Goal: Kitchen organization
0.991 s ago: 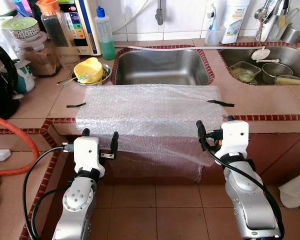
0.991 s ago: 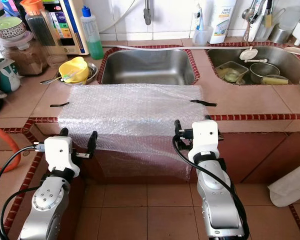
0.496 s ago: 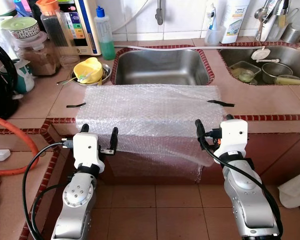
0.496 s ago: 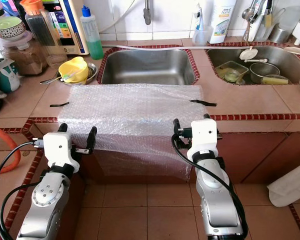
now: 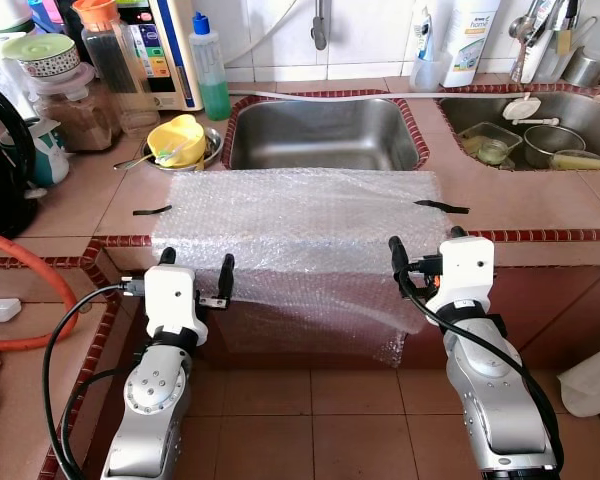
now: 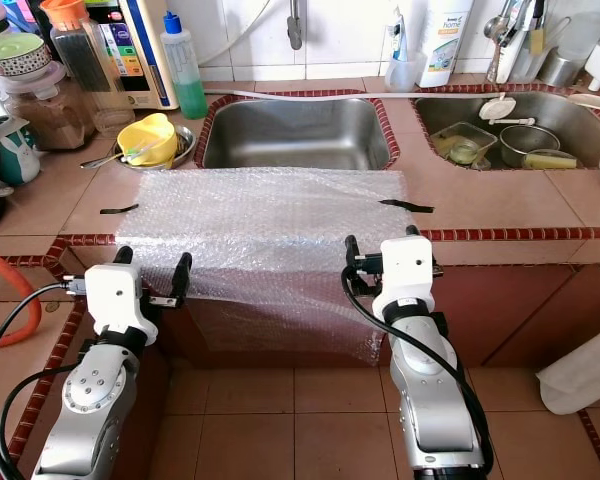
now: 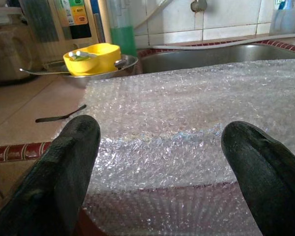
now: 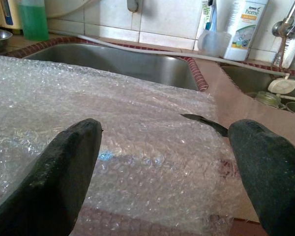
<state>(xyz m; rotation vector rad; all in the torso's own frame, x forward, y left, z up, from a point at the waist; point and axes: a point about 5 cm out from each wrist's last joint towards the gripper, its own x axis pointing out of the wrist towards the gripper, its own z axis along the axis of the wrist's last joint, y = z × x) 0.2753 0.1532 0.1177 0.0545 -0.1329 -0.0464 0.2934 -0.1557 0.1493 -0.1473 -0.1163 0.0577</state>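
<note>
Bubble wrap sheet (image 5: 295, 225) lies on the counter (image 5: 75, 205), draped over its front edge, directly before the sink basin (image 5: 323, 133). Left of the sink: a bowl (image 5: 178, 140) in a metal dish, with a bottle (image 5: 210, 70) behind it. Right of the sink: a second basin (image 5: 530, 125) holding dishes.

A clear sheet of bubble wrap (image 5: 295, 225) lies spread flat on the tiled desk (image 5: 540, 205), just in front of the steel sink (image 5: 323, 132) that sits at its 12 o'clock. Its near part hangs over the desk's front edge and droops toward the floor, crinkled and uneven along the bottom. Short black strips of tape (image 5: 442, 207) sit at its 3 and 9 o'clock edges.
</note>
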